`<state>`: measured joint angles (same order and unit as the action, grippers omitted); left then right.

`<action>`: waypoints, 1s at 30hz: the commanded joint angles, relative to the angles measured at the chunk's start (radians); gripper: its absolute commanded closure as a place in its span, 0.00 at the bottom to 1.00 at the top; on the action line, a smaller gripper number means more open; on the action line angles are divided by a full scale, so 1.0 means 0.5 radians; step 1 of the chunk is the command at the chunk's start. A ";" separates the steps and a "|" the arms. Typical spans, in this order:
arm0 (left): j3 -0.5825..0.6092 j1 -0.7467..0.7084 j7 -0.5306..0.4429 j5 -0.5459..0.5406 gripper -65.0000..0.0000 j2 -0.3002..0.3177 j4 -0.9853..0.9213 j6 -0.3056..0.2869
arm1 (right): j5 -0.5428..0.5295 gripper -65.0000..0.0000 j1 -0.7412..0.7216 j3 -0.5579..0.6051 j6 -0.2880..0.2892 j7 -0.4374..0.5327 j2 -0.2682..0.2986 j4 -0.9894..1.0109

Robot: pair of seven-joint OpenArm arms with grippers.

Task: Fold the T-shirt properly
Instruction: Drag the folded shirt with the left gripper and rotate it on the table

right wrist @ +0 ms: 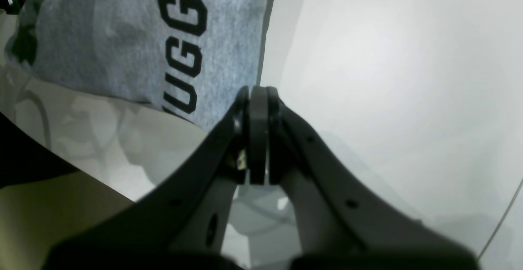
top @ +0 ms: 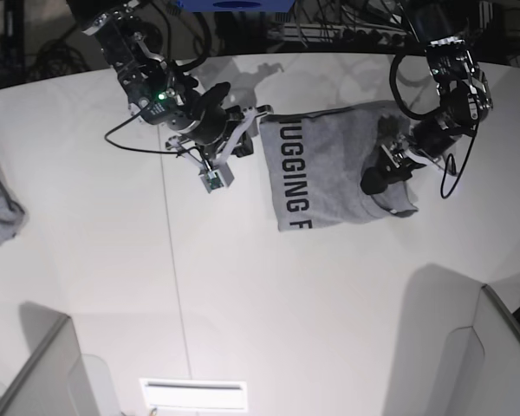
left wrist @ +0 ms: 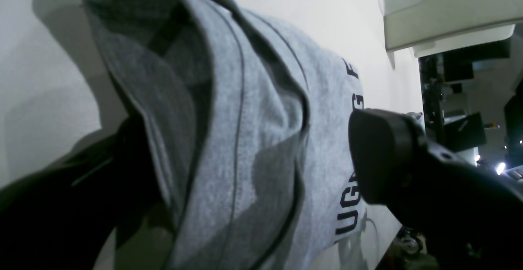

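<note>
The heather-grey T-shirt [top: 329,169] lies partly folded on the white table [top: 243,286], with black block lettering along its left edge. My left gripper [top: 380,178] is over the shirt's right part. In the left wrist view [left wrist: 229,172] its fingers [left wrist: 380,155] stand wide apart, with a raised fold of the T-shirt [left wrist: 253,110] between them. My right gripper [top: 256,117] is at the shirt's upper left corner. In the right wrist view [right wrist: 258,92] its jaws are pressed together with nothing seen between them, right beside the lettered shirt edge [right wrist: 122,37].
A smaller grey cloth lump [top: 0,204] lies at the table's far left edge. White partitions stand at the front right [top: 503,347] and front left [top: 35,364]. A white box [left wrist: 441,12] shows at the top right of the left wrist view. Cables trail behind both arms.
</note>
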<state>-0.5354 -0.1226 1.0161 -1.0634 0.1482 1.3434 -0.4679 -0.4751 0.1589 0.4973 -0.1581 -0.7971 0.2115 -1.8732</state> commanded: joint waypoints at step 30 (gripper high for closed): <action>0.986 0.241 0.087 1.226 1.00 0.365 0.031 0.066 | -0.018 1.00 0.264 -0.597 0.008 0.046 -0.087 -0.165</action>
<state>-0.0551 0.0177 0.9592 -0.5613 0.3321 1.3766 -0.4595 -0.4721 0.2958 0.1974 -0.1600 -0.7918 0.1673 -1.9362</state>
